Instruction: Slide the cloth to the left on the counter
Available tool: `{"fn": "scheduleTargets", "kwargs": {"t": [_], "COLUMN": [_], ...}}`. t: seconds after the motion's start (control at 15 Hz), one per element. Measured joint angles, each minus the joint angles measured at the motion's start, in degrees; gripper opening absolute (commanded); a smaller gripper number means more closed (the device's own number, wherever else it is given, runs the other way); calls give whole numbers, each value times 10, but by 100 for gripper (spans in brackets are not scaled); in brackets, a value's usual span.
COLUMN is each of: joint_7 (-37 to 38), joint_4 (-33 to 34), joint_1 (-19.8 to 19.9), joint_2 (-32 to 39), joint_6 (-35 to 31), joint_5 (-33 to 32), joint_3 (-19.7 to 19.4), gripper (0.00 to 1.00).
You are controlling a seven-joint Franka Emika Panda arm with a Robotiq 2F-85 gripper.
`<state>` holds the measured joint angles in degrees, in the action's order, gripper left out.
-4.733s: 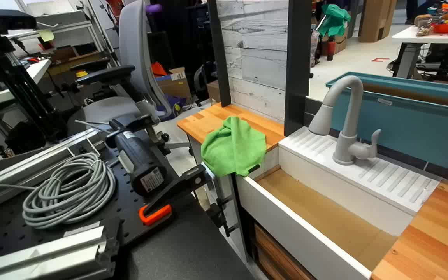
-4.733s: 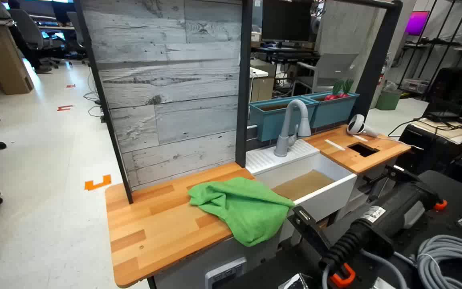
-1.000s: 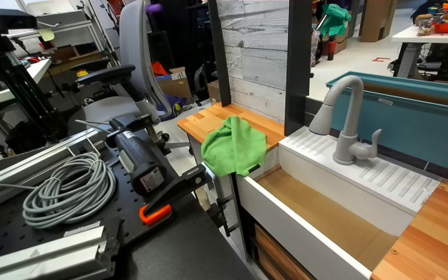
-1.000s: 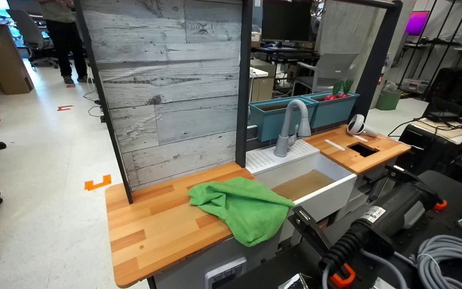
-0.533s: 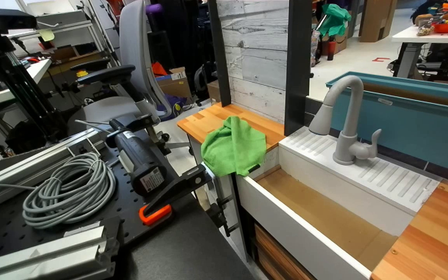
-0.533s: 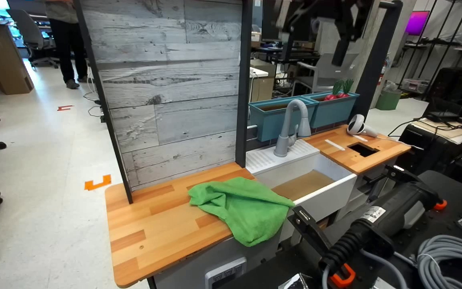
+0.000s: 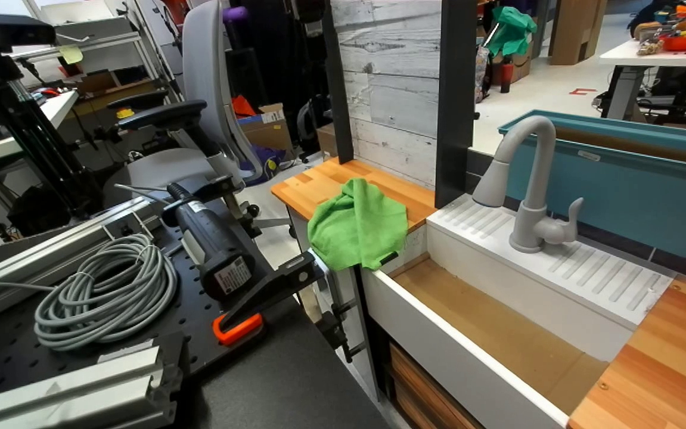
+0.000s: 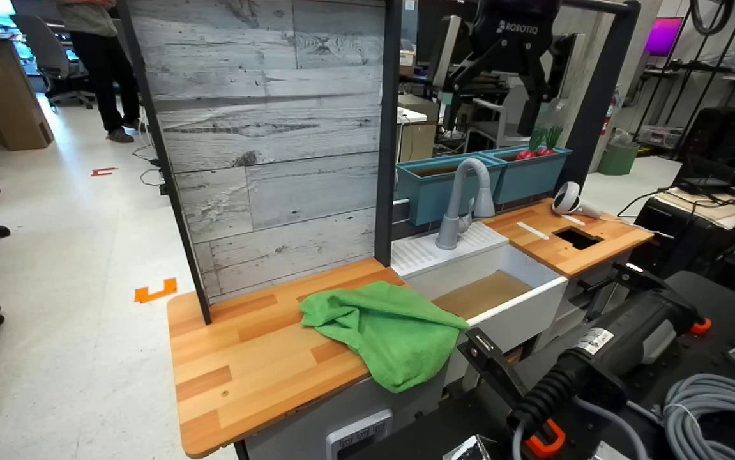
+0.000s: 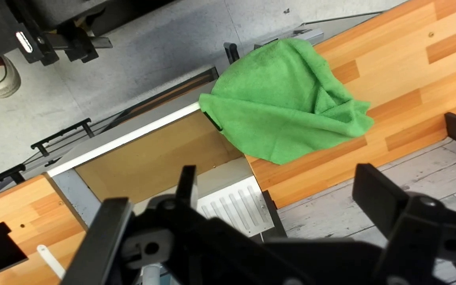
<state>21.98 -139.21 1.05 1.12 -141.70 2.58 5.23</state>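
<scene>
Counter [image 8: 258,364] beside sink [image 8: 514,324] and faucet [image 8: 451,211]

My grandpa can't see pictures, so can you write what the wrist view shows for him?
A rumpled green cloth lies on a wooden counter, spilling over its edge next to a white sink. In the foreground, the robot's black end effector is open and holds nothing.

One cloth [image 8: 387,335], one gripper [image 8: 488,120], planters [image 8: 529,183] — two
</scene>
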Motion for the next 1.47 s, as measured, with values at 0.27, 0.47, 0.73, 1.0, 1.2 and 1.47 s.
{"fn": "scheduleTargets", "kwargs": {"t": [0.27,0.47,0.73,1.0,1.2,1.47], "joint_7": [26,43,44,44,44,42], "joint_4": [15,59,142,222,278,350], "joint_1": [-4,-17,-49,-83,-107,-123], "joint_2": [46,126,248,355,425,506], "joint_6": [-2,-8,-9,-11,-11,-11], "joint_5": [-42,-74,-80,-80,-80,-80], "joint_3": [-5,-19,-44,-62,-75,-82], "gripper": [100,100,100,100,100,100]}}
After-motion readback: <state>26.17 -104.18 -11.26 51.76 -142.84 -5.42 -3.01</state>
